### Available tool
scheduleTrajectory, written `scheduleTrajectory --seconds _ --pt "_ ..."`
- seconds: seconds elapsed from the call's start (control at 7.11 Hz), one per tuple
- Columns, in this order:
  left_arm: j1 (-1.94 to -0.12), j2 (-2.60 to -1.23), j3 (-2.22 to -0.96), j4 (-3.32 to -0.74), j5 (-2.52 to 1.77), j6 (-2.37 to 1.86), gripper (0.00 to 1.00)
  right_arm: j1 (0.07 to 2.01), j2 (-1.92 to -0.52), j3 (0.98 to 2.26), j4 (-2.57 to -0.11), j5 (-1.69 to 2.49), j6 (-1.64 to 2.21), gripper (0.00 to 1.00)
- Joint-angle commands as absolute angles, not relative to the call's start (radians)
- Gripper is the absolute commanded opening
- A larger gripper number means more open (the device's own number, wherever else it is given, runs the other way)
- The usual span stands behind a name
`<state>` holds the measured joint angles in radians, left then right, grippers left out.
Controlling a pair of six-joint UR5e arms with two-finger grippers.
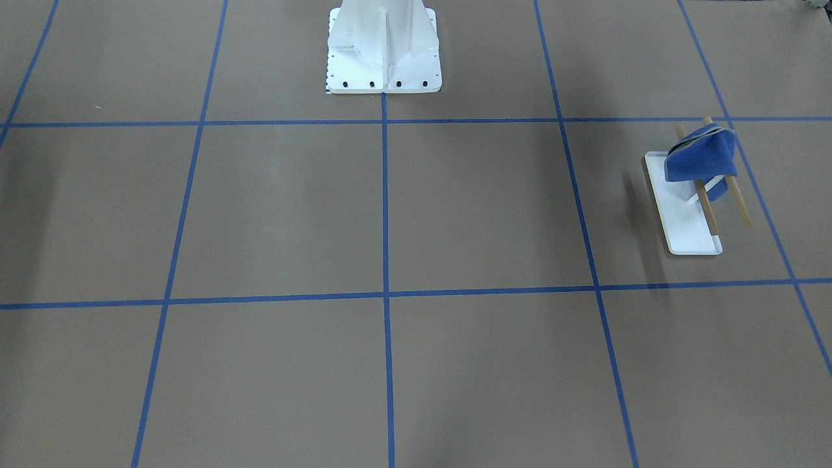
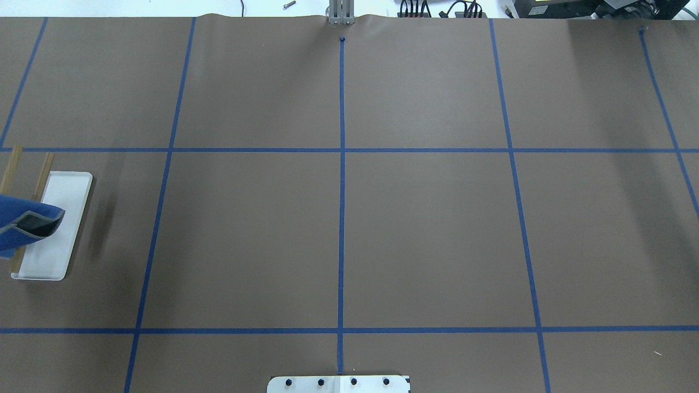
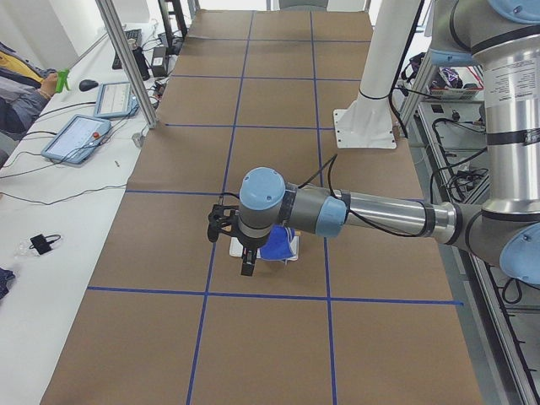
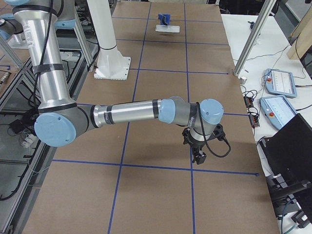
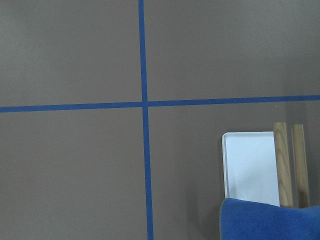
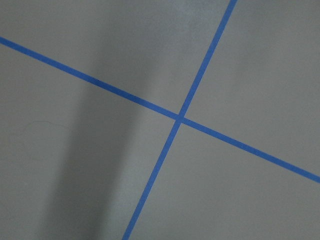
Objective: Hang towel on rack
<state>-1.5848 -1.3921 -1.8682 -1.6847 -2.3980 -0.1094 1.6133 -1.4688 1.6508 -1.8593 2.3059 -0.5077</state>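
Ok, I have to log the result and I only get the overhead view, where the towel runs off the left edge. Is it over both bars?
Observer: Yes, the front-facing view shows the towel lying over both wood bars of the rack.
Operator: Where is the left arm?
Observer: The left side view shows the left gripper hanging close to the rack; it is open.
Operator: And the right?
Observer: The right side view shows the right gripper far from the rack, toward the table's other end.
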Motion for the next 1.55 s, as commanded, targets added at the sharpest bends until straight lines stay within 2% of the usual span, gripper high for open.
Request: scheduleTrajectory --seconds 0.0,0.42,1.41 --pt "-1.586 -1.393 -1.868 -1.686 -2.375 -0.019 0.98 1.614 -1.552 1.704 -1.856 2.303 -0.505 1.0" --pt "-1.582 -1.423 -1.803 -1.607 -2.361 0.08 0.98 1.614 -1.58 1.724 -1.852 2.289 -0.518 1.0" --pt "-1.586 -1.431 -1.847 -1.614 -2.365 0.071 0.98 1.589 -1.548 1.747 -1.852 2.324 -0.433 1.0"
